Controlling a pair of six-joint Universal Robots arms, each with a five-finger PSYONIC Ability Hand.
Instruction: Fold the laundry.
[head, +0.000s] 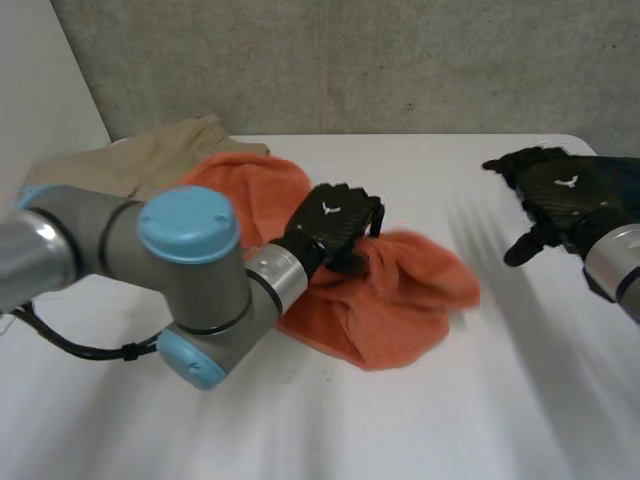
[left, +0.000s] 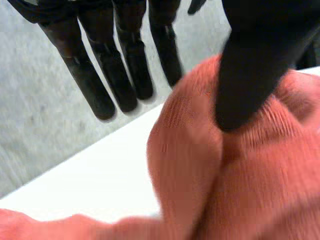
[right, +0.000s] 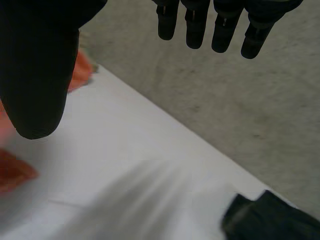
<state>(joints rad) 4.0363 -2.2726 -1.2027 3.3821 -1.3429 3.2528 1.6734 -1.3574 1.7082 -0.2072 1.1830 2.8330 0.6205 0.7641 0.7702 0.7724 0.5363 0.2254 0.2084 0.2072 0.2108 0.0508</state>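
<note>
I see my left hand (head: 335, 222) partly closed, holding up the bunched middle of the towel (head: 400, 300), thumb on a raised fold, fingers bent toward the thumb with the fold between them, right hand (head: 560, 195) open over bare surface (head: 480, 400) well right of the towel's edge, beige cloth (head: 150, 155) far left

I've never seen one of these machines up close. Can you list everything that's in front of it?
towel: one, orange, crumpled mid-table under the left hand.
cloth: one, beige, behind the towel at the table's far left.
dark item: one, black, on the table beside the right hand; kind unclear.
table: one, white.
left hand: black, partly closed, holding the towel.
right hand: black, open, above bare table.
</note>
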